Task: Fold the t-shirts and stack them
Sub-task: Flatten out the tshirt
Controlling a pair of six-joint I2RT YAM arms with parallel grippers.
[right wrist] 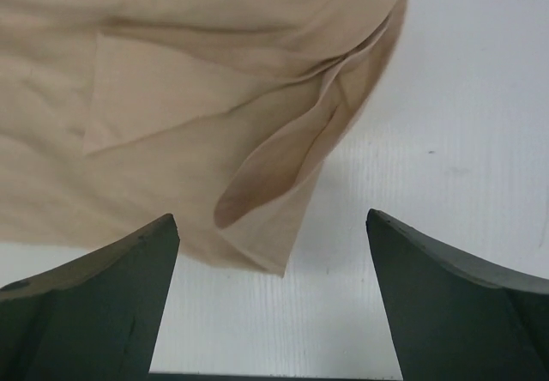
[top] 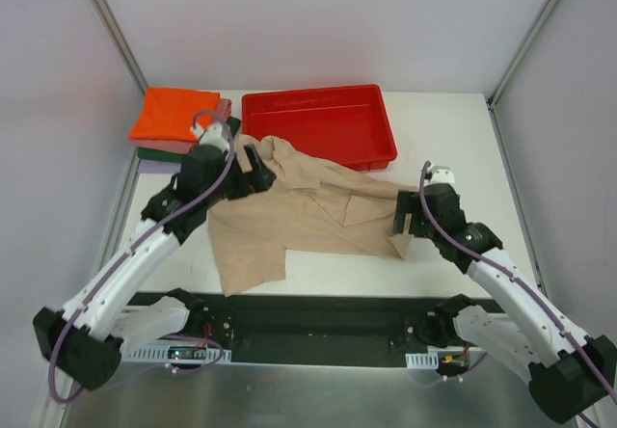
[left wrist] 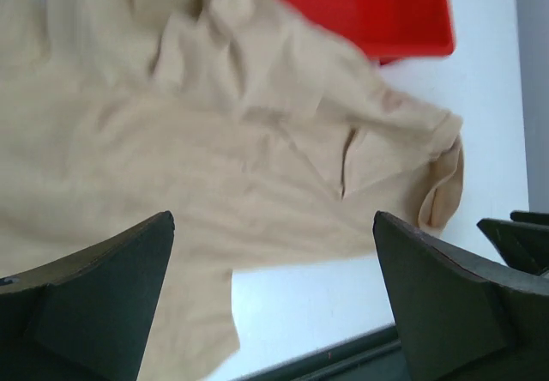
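I see my left gripper point(top: 254, 172) and right gripper point(top: 410, 220) spread open, empty, over a rumpled beige t-shirt point(top: 299, 224) on a white table point(top: 463, 139) enclosed by pale walls point(top: 289, 23).

Ahead of the left fingers point(left wrist: 94, 304) the red tray point(left wrist: 369, 3) is cut off by the upper edge, and the beige t-shirt point(left wrist: 171, 141) runs out at the left. Ahead of the right fingers point(right wrist: 94, 304) we lose it at the left also. Beside the left fingers, the left arm point(top: 145, 254) hides part of the folded stack point(top: 166, 145).
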